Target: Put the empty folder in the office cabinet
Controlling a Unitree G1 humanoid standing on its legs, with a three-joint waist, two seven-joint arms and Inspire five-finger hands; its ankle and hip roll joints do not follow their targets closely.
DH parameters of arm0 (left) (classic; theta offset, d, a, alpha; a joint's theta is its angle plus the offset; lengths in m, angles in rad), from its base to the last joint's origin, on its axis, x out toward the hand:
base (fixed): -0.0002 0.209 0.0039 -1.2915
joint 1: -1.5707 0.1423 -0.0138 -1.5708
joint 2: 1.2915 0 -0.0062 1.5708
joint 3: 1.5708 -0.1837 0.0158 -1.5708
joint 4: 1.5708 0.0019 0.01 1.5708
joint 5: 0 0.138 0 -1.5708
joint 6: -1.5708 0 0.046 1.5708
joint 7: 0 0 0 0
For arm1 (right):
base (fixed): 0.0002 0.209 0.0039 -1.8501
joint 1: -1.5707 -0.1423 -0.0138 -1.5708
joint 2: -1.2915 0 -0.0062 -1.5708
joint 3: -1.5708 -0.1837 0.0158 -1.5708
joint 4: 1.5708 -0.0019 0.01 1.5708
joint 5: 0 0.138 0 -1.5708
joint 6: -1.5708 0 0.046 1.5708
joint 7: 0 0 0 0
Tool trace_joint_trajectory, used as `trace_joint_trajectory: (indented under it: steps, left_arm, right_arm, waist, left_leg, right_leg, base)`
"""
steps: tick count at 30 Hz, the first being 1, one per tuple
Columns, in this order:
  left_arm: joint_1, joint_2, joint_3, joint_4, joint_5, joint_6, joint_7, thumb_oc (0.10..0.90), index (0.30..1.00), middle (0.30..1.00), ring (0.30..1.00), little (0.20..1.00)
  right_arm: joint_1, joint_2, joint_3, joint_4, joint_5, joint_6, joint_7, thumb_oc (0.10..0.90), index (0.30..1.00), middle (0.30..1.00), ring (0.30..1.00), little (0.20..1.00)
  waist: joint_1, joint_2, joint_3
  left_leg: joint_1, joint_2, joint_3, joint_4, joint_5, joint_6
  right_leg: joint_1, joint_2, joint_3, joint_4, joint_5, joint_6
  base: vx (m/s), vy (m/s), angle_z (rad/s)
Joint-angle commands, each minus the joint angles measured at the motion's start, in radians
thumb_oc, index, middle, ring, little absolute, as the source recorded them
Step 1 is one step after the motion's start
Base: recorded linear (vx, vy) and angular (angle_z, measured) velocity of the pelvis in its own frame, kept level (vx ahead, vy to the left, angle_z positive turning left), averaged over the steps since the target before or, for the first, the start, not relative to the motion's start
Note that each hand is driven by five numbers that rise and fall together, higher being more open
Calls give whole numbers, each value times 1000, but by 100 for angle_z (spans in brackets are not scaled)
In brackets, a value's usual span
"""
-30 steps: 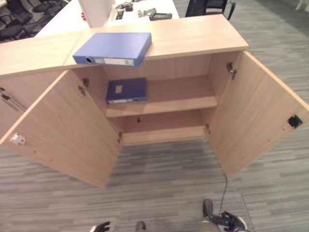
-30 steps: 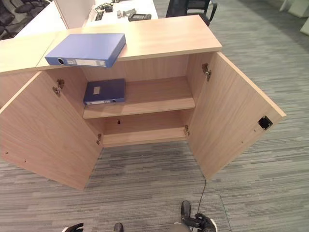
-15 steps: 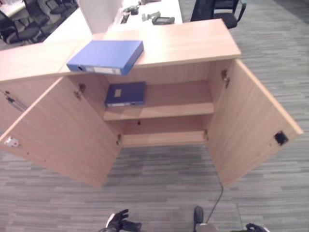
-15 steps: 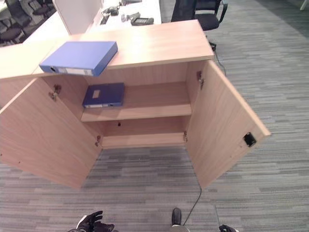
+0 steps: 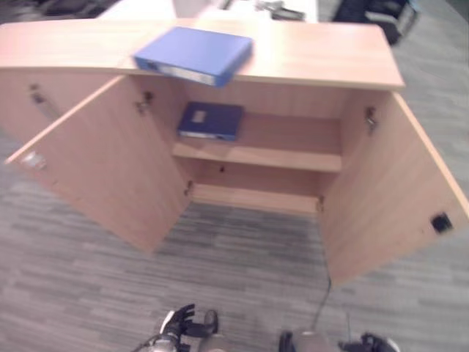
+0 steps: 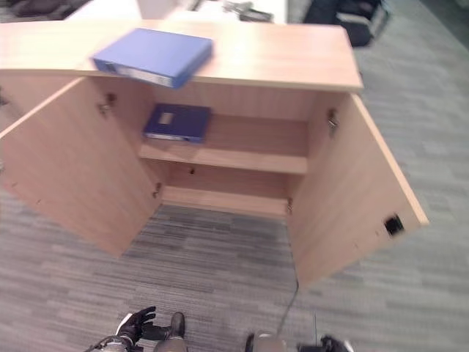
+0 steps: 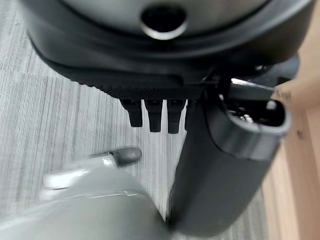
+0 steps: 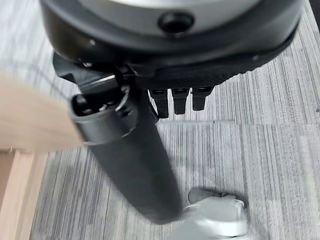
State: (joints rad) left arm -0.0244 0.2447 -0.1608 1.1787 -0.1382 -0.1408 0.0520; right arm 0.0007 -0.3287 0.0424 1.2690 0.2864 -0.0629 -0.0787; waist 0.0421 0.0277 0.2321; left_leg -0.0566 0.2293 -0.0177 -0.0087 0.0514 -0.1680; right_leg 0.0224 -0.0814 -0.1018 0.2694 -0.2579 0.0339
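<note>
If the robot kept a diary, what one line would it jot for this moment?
folder: flat on cabinet top | doors: open | upper shelf: smaller dark blue folder | left hand: open, empty, low | right hand: open, empty

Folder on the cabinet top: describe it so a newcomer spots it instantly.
Find the light wooden cabinet with both doors swung open. On its top, above the left door, lies a thick bright-blue lever-arch folder, flat, one corner jutting past the front edge. The smaller dark-blue folder lies inside on the upper shelf.
</note>
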Motion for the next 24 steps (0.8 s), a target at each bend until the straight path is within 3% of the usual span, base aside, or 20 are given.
trace_joint_trajectory:
  steps: [1,5,9,10,12,14,15,17,18,21,24]
  left_arm:
    - [-22,53,3,27,8,-19,22,800,900,900,900,900]
    - [-14,64,4,33,34,-15,13,800,900,900,900,900]
    - [-30,76,-18,33,53,-15,9,800,900,900,900,900]
    - [-40,91,-23,23,59,-11,8,800,900,900,900,900]
    - [-47,105,-25,9,60,-11,9,800,900,900,900,900]
    - [-56,121,-23,-5,51,-9,11,800,900,900,900,900]
    - [-56,121,-23,-6,51,-9,11,800,900,900,900,900]
    - [-44,133,-10,-9,36,-7,8,800,900,900,900,900]
    - [-40,135,-5,-8,36,-5,7,800,900,900,900,900]
    - [-23,140,20,1,32,-3,8,800,900,900,900,900]
    - [-18,144,29,1,34,0,7,800,900,900,900,900]
  right_arm:
    - [9,-52,0,-24,2,-24,-12,800,900,900,900,900]
    - [23,-36,-9,-10,-4,-17,-1,800,900,900,900,900]
    - [30,-12,-15,3,-7,-10,3,800,900,900,900,900]
    - [19,6,-13,-1,-5,-6,3,800,900,900,900,900]
    - [-3,20,-5,-11,0,-8,1,800,900,900,900,900]
    - [-37,34,19,-30,-7,-12,-1,800,900,900,900,900]
    - [-37,35,19,-30,-7,-12,-2,800,900,900,900,900]
    - [-46,38,30,-45,-23,-14,-1,800,900,900,900,900]
    - [-49,38,36,-46,-27,-17,-3,800,900,900,900,900]
    - [-52,38,38,-50,-19,-23,-1,800,900,900,900,900]
    - [-46,37,38,-48,6,-32,0,800,900,900,900,900]
  waist:
    - [17,6,-4]
    - [24,-3,-34]
    - [25,-36,-48]
    - [32,-58,-53]
    - [38,-73,-50]
    - [54,-71,-42]
    - [55,-72,-42]
    - [80,-55,-37]
    - [80,-49,-34]
    - [67,-34,-24]
    - [28,1,-8]
  left_leg:
    - [-155,96,-70,-59,122,-68]
    - [-155,118,-9,-46,142,-68]
    - [-182,87,11,30,134,-51]
    - [-178,61,35,57,96,-23]
    - [-162,37,67,67,58,3]
    - [-136,15,108,66,20,33]
    - [-135,14,110,66,20,34]
    - [-115,3,142,74,-12,60]
    - [-100,-10,153,71,-23,71]
    - [-42,-72,154,48,-48,115]
    - [19,-104,127,13,-67,138]
  right_leg:
    - [213,-107,23,-355,84,116]
    - [239,-150,40,-354,86,151]
    - [236,-215,47,-298,107,177]
    - [187,-247,55,-230,145,194]
    - [129,-277,57,-178,237,204]
    - [61,-315,-1,-112,361,205]
    - [60,-317,1,-111,362,206]
    - [35,-358,-145,-40,388,185]
    - [33,-345,-165,-15,365,181]
    - [-14,-230,-87,63,304,168]
    - [-115,-77,-6,117,186,140]
  base:
    - [219,297,-10]
    - [223,351,-38]
    - [187,356,-19]
    - [118,327,24]
    - [103,387,-8]
    - [43,343,-39]
    - [43,323,-33]
    - [73,342,-43]
    - [120,437,-56]
    - [145,377,-24]
    - [190,260,-2]
